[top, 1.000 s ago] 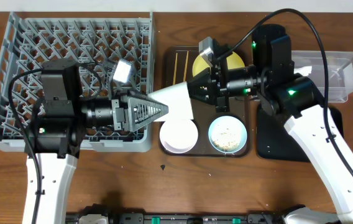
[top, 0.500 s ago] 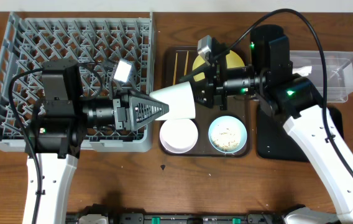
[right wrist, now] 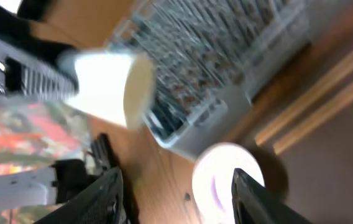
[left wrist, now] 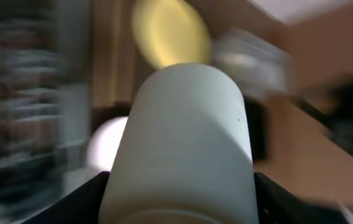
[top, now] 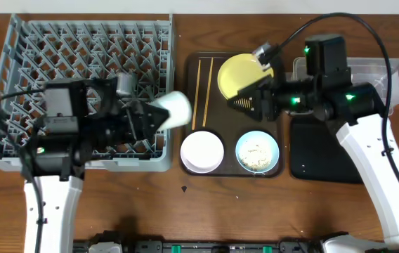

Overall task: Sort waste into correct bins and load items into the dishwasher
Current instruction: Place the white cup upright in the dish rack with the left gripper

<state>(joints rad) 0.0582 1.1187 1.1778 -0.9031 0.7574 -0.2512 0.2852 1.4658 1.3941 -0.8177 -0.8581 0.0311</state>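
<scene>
The small white cup [top: 173, 110] lies on its side in the air over the right edge of the grey dish rack [top: 45, 42], with my left gripper [top: 154, 116] shut on it. In the left wrist view the cup [left wrist: 189, 137] fills the space between both black fingers [left wrist: 86, 199]. My right gripper [top: 245, 104] hangs open and empty over the brown tray, just below the yellow plate [top: 238, 74]. The right wrist view shows its open fingers [right wrist: 105, 193] apart, with the cup [right wrist: 111, 87] far off and the white bowl [right wrist: 226, 180] below.
On the dark brown serving tray [top: 281, 119] lie the chopsticks [top: 201, 91], a white bowl [top: 201, 151] and a light blue bowl [top: 258, 152] with whitish crumbs. A clear tub [top: 389, 70] and a black tray [top: 319, 158] sit at the right.
My right gripper opened, let go of the cup and drew back to the right. The left gripper pulled the cup left, toward the rack.
</scene>
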